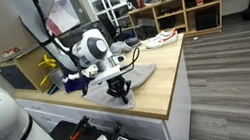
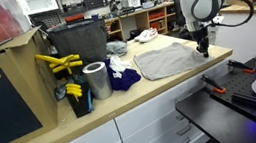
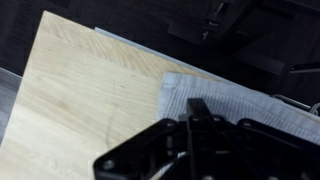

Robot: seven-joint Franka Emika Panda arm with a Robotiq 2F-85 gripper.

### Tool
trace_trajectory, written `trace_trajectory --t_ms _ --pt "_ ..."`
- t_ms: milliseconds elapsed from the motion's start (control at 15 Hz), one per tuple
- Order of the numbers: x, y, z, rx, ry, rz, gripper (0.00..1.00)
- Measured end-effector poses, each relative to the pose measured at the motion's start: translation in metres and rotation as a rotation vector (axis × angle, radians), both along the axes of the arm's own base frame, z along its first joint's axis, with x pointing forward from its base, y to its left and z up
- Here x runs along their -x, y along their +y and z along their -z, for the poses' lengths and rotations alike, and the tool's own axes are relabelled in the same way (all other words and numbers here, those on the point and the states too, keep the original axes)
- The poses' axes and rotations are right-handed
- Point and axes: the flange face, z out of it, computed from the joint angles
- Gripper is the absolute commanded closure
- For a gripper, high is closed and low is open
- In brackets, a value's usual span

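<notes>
Gripper [image 2: 203, 48]: we are clamping it fully closed on the grey cloth [image 2: 167, 62] at its corner.
Grey cloth: lying flat on the bench [image 2: 152, 96], so we are pinching its edge.

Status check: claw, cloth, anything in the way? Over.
Claw shut, tips down on a corner of the gray cloth, by the counter edge. Cloth flat, not lifted. Purple rag beyond cloth's left side, apart from claw.
</notes>
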Motion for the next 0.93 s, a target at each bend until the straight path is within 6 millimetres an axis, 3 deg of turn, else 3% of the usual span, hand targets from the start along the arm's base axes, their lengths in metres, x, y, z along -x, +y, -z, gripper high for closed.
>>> trace_trajectory --t_ms 467,933 --pt "0.005 -0.008 0.009 0.085 -0.011 0.002 1.00" --pt "0.036 -0.054 0.015 0.251 0.053 0.123 1.00"
